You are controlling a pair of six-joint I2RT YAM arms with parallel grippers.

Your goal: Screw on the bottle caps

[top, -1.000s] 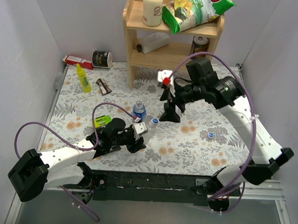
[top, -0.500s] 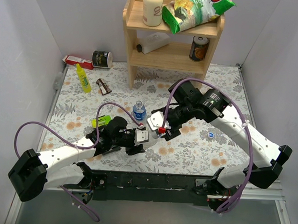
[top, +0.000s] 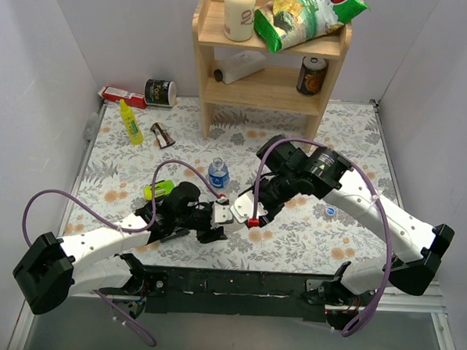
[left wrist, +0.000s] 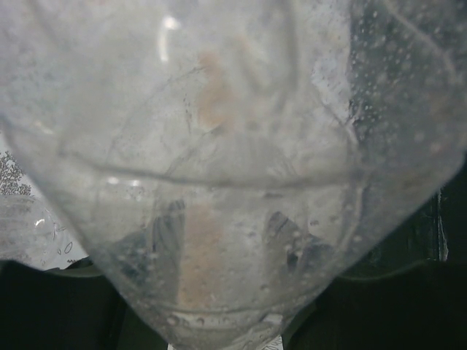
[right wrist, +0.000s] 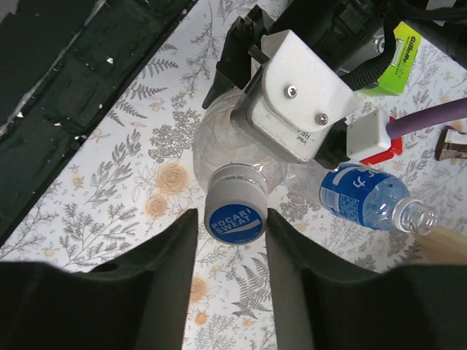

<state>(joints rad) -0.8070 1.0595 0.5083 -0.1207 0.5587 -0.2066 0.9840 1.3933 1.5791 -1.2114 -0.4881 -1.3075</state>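
Your right hand (right wrist: pixel 230 227) hangs open astride the small round blue plastic cap (right wrist: pixel 235 211) seated atop the plain clear plastic bottle (right wrist: pixel 210 144) that your left hand (top: pixel 222 214) grips; close squarely, then twist level.

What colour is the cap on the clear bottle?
Blue with white letters and a pale rim. The cap shows best in the right wrist view.
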